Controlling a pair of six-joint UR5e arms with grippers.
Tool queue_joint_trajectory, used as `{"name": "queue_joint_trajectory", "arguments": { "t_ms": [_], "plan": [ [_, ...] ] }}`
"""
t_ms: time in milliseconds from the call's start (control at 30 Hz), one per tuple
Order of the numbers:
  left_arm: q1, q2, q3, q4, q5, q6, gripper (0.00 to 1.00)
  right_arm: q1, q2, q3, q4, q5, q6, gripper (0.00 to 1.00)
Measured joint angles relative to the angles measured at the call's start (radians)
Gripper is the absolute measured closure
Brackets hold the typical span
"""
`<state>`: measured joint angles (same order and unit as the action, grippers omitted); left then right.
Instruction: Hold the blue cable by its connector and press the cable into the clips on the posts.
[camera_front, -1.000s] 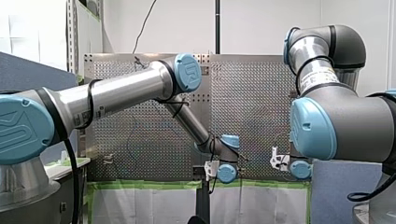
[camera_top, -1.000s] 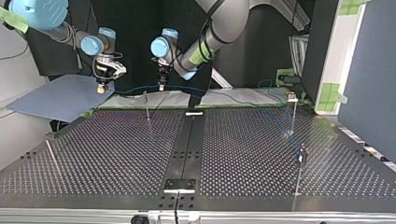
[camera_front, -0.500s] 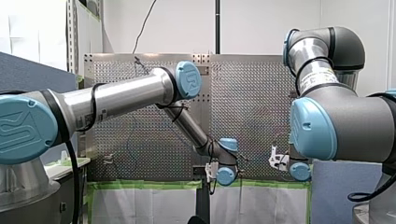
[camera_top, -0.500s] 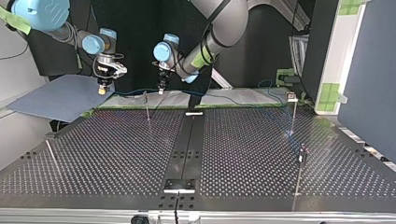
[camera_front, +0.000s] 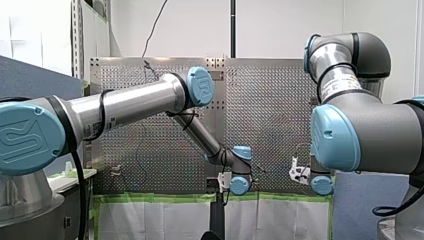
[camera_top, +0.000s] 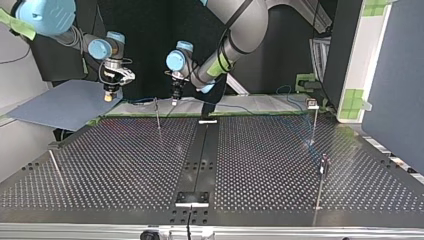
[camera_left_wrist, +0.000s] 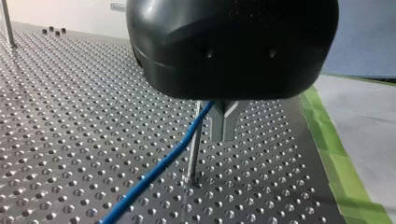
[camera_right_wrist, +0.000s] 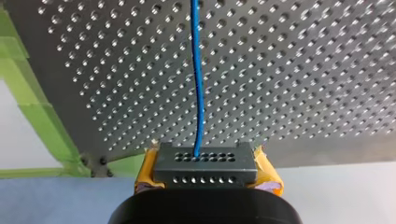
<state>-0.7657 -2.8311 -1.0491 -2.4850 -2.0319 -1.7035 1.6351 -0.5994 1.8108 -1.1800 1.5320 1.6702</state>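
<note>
The blue cable (camera_left_wrist: 154, 170) runs out from between the metal fingers of my left gripper (camera_left_wrist: 223, 135), which is shut on it. A thin metal post (camera_left_wrist: 192, 154) stands right beside those fingers, with the cable passing in front of it. My right gripper (camera_right_wrist: 205, 176) is shut on the dark perforated connector (camera_right_wrist: 205, 161), its yellow pads on both sides, and the cable (camera_right_wrist: 198, 79) leads straight ahead from it. In the top view my right gripper (camera_top: 107, 94) hangs at the far left and my left gripper (camera_top: 174, 99) is just past the post (camera_top: 157, 114).
More posts stand on the perforated table (camera_top: 250, 165): one with a clip (camera_top: 313, 104) at the far right, one (camera_top: 322, 172) nearer, and a leaning one (camera_top: 56, 167) at the left. A blue-grey sheet (camera_top: 60, 105) lies beyond the table's far left corner. Green tape (camera_left_wrist: 336, 158) marks the edge.
My left gripper has shifted slightly towards the top view's right, near the post. My right gripper has stayed almost still with the connector.
</note>
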Motion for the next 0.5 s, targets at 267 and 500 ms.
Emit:
{"name": "queue_joint_trajectory", "arguments": {
  "t_ms": [267, 500],
  "plan": [
    [0.009, 0.000, 0.007, 0.000, 0.009, 0.001, 1.00, -0.002, 0.034, -0.037, 0.024, 0.008, -0.012, 1.00],
    [0.019, -0.001, 0.027, 0.000, 0.025, 0.010, 1.00, -0.002, 0.037, -0.045, 0.022, 0.003, -0.010, 1.00]
  ]
}}
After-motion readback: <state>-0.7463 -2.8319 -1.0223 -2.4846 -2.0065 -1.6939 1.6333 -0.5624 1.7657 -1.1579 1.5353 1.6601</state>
